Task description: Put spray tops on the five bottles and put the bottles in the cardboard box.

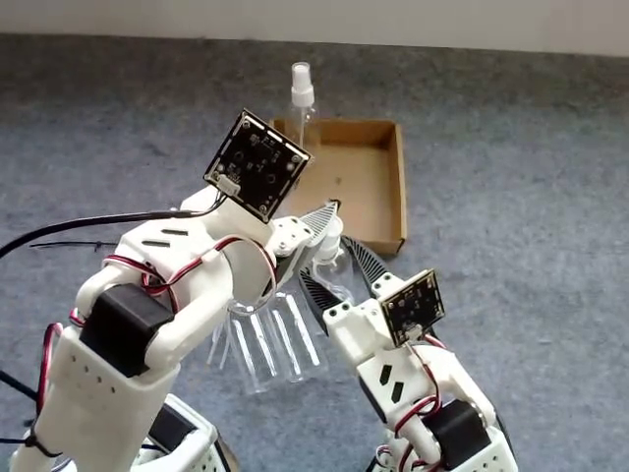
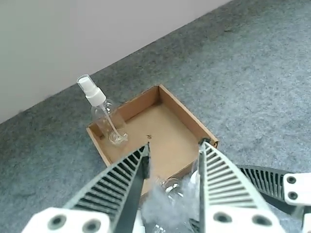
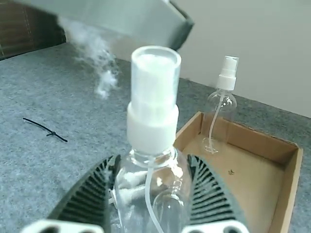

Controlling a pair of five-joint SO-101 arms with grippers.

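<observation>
- Table: grey, carpet-like.
- Cardboard box: open, with a capped bottle upright in its far-left corner.
- Left claw: jaws apart, directly above the spray top.
- Right claw: clamped round the upright held bottle, just before the box.
- Spare bottles: lying under the left arm.

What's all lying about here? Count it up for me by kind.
Bottles with spray tops: 2, held bottle and boxed bottle
Cardboard box: 1
Grippers: 2, left gripper, right gripper
Black wire: 1
Total: 6; the clear pieces beside the arms are too indistinct to count.
</observation>
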